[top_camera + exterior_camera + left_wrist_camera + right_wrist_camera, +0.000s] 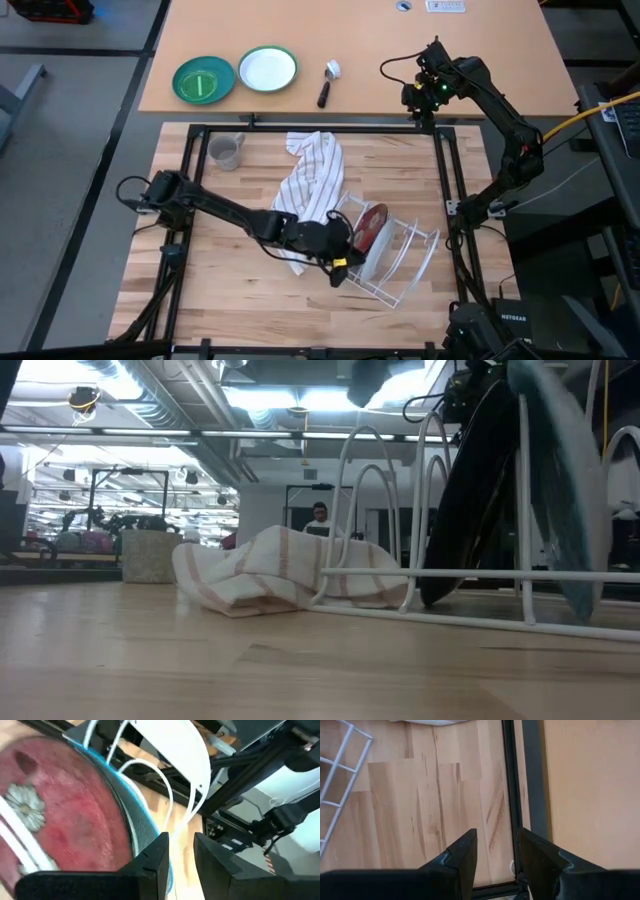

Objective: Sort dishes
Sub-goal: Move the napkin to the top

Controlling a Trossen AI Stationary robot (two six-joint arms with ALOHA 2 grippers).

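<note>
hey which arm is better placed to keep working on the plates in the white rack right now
Left. Its pincer is at the white rack, beside the dark red plate and the light blue plate standing in it. The right pincer is open over the table's far edge, away from the rack.

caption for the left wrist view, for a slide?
Left gripper open beside the dark red plate standing in the white rack.

two plates in the rack (398,262) — dark red plate (372,226), light blue plate (141,822).
</note>
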